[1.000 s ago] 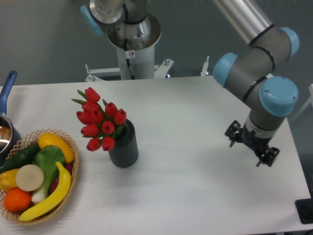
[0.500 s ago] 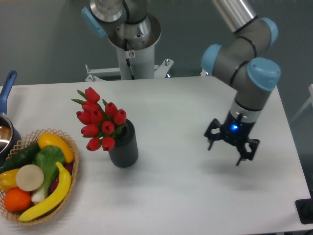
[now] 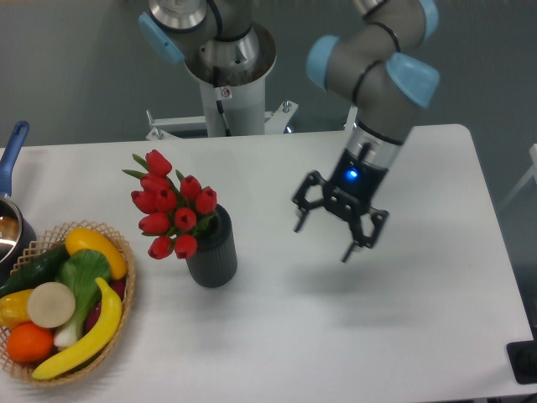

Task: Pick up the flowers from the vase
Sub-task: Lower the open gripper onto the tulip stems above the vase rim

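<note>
Red flowers (image 3: 172,204) stood in the dark vase (image 3: 213,249) at left of centre, leaning toward the upper left over its rim, so nothing of the pickup was done. To the right of centre the gripper (image 3: 321,238) hung above the white table (image 3: 277,336), well apart from the bunch, its fingers spread wide and holding nothing. What was left, by my reckoning, was everything: crossing to the bunch, closing on the stems or buds, and lifting them out. At lower left sat a wicker basket (image 3: 117,294) of fruit.
</note>
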You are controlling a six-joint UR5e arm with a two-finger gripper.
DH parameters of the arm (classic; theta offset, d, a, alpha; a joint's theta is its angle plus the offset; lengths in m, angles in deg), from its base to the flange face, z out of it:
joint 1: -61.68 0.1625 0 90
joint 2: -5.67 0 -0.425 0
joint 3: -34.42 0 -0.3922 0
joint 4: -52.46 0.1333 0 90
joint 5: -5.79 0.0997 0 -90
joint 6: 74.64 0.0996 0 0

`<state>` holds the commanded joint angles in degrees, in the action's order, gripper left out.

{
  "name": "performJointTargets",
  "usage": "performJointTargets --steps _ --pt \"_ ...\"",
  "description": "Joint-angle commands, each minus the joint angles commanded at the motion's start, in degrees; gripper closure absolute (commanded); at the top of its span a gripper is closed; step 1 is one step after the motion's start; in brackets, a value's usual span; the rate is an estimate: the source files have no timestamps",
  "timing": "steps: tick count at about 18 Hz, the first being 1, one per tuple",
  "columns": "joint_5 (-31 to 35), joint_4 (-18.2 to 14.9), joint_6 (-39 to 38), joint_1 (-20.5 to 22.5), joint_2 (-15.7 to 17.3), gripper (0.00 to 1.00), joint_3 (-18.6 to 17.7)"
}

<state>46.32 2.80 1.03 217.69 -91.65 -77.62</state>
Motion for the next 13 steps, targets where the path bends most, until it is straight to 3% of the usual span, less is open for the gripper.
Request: performJointTargets --steps 9,13 --pt "-2.73 -0.09 -0.09 -4.58 10.12 0.0 -10.29" --pt "-2.91 0.0 -0.09 -5.72 10.75 0.0 -10.92"
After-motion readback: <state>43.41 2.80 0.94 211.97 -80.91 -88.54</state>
